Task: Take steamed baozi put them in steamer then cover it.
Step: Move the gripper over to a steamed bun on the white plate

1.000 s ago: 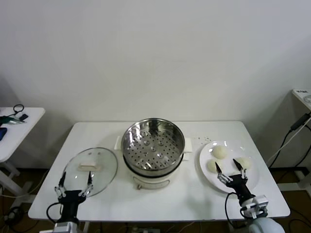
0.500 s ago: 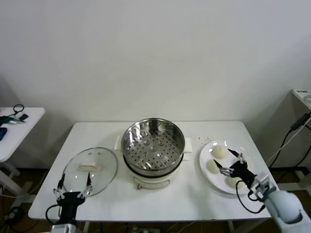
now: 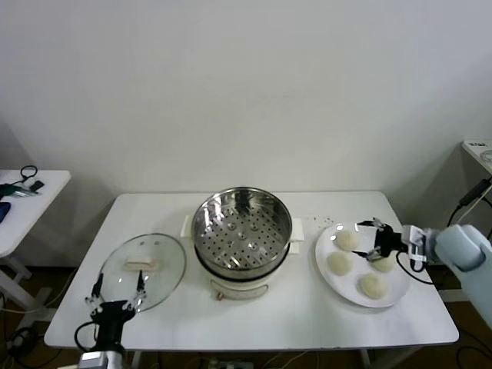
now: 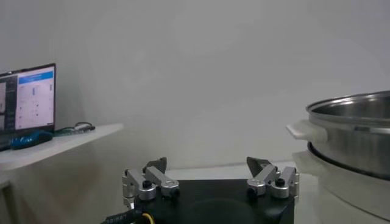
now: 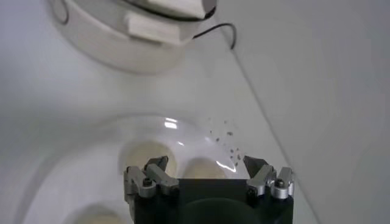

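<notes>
Baozi wait on plate; steamer empty.
Right end effector, fingers apart, hovers among them; an off-centre close could nudge neighbours.

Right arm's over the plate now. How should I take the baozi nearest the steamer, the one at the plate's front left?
Grip that baozi across its domed sides, coming straight down with the open right gripper. It sits almost touching the one behind it on the plate, so a finger has little room on that side. It is probably soft; close gently. Left gripper waits by the lid.

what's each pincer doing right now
Left pincer: open, empty, parked at the table's near edge by the cover.
Right pincer: open, empty, over the plate of baozi.
</notes>
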